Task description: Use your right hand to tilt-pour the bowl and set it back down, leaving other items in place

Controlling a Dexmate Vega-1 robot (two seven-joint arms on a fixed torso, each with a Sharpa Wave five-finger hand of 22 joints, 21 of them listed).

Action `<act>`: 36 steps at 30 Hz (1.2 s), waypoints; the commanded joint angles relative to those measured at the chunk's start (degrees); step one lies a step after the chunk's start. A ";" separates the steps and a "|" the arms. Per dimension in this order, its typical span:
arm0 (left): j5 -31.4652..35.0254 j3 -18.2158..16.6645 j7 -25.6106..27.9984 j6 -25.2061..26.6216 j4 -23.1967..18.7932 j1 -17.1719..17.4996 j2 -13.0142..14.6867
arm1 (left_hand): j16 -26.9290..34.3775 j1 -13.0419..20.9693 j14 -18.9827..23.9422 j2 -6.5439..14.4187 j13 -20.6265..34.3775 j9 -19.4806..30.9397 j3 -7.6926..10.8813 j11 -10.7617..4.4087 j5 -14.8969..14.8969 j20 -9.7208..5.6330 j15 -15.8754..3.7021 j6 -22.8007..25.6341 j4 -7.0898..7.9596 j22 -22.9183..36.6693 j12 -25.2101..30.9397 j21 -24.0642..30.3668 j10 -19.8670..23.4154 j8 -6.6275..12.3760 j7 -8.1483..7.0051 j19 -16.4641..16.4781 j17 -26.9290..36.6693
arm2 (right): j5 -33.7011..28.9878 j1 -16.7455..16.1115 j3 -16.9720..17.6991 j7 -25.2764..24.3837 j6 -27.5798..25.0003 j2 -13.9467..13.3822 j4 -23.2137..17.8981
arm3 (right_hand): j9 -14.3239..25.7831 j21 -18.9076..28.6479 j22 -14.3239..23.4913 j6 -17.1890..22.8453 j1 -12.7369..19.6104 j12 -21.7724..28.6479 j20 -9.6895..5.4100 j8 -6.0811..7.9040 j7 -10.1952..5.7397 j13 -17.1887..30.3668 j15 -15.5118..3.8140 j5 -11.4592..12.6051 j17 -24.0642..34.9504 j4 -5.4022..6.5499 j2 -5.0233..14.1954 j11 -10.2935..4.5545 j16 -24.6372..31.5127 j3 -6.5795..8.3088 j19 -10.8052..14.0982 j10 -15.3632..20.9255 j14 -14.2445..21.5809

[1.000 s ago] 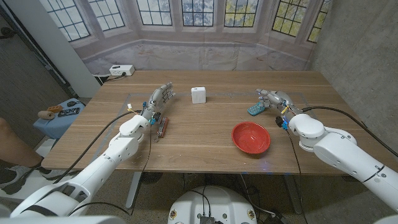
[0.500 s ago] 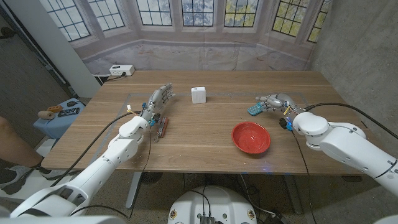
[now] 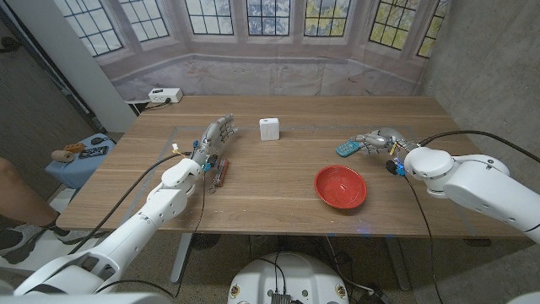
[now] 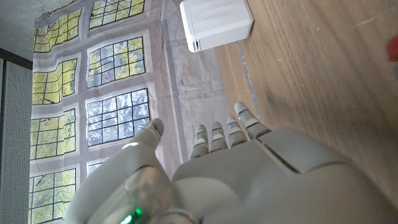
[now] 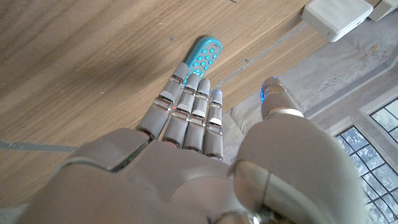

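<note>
- Step: approach, as I read it. Bowl not yet grasped; tilt-pour and set-down both still to do.
- Red bowl sits upright on the worktop, near the front edge, right of centre. No contents visible from the head view.
- Right hand is behind the bowl and a bit to its right, apart from it, holding nothing. Fingers extended and close together, thumb held off to the side.
- Those fingertips are just beside a teal remote. Can't tell from the wrist view whether they touch it.
- Left hand is on the left side of the worktop, holding nothing, fingers straight, side by side. Not needed for this task.
- Other items to leave alone: white box at centre back, a red-handled tool just beside the left forearm.
- Next move calls for: bring the right hand forward and away from the remote, come down on the bowl's right-hand rim, spread thumb from fingers enough to pinch the rim.
- Risk: rim is shallow and smooth, so a light pinch could slip during the tilt. Sweeping the hand low could also nudge the remote.
</note>
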 commanded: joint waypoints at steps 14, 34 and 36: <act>0.56 -0.12 0.38 -1.13 -1.41 0.72 0.50 | 0.28 0.20 0.30 -0.26 0.13 0.33 0.06 0.05 0.21 0.15 0.11 0.85 -0.34 0.34 0.20 -0.48 0.20 0.13 -0.05 0.46 0.23 | 5.84 3.79 -0.75 1.86 -13.69 -5.09 -6.03 | 0.29 -0.55 0.20 -0.90 2.37 -0.86 0.83 -0.86 1.48 0.35 0.75 0.70 0.34 0.73 -0.66 -0.58 -0.35 -0.04 -0.98 0.03 -0.12; 0.06 -0.39 -0.39 -1.62 -0.11 0.43 0.31 | 0.30 -0.01 0.51 -0.22 0.13 0.33 0.14 0.14 0.21 0.14 0.26 0.84 -0.48 0.35 0.19 -0.94 0.26 0.05 -0.04 0.58 0.26 | 9.65 9.87 -4.73 2.87 -23.15 -5.33 -8.03 | 0.34 -0.52 0.24 -0.95 3.86 -1.19 0.77 -1.07 1.77 0.45 0.56 1.00 0.44 0.71 -0.55 -1.72 -0.31 0.02 -0.82 0.19 0.31; 0.05 -0.39 -0.41 -1.63 -0.14 0.44 0.31 | 0.32 -0.05 0.56 -0.21 0.13 0.33 0.14 0.14 0.21 0.18 0.30 0.85 -0.47 0.36 0.16 -1.00 0.22 0.04 -0.05 0.59 0.27 | 9.67 9.94 -4.96 2.75 -23.44 -5.51 -8.26 | 0.34 -0.52 0.25 -1.01 4.01 -1.25 0.78 -1.10 1.72 0.47 0.57 1.03 0.46 0.71 -0.53 -1.73 -0.37 0.04 -0.81 0.11 0.20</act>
